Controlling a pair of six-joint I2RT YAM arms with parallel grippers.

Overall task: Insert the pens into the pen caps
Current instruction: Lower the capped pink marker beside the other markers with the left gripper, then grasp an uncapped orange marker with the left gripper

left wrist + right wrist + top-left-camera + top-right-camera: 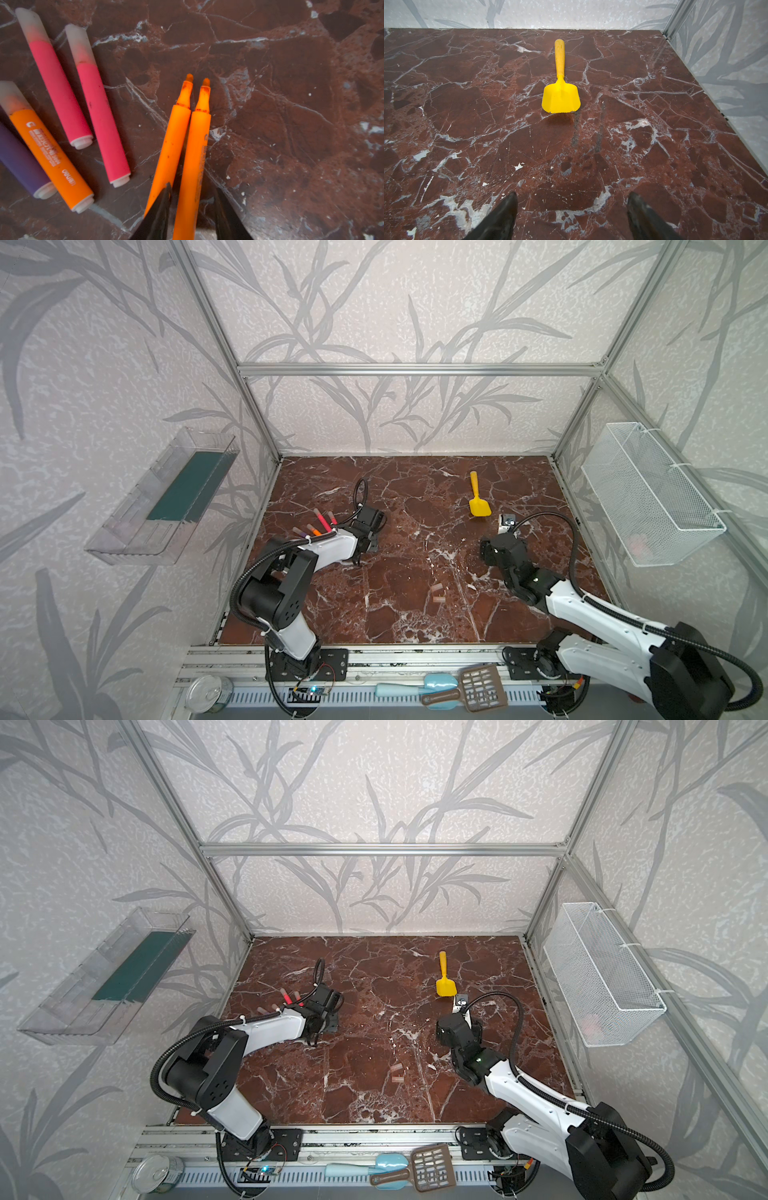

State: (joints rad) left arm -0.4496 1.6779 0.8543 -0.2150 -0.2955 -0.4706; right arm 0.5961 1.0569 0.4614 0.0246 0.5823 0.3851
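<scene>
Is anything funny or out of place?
Yes. A yellow shovel lies off alone and fits no pen job. Two orange pens at the left pincer have bare tips; the other pens wear caps.

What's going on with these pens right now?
The left gripper straddles one of two uncapped orange pens; a firm grip isn't clear. Four capped pens lie beside them. Two loose caps lie apart from them. The right gripper is open and empty, facing a yellow shovel.

6 pens [99,116], 2 loose caps [438,598], 1 yellow shovel [561,99]
</scene>
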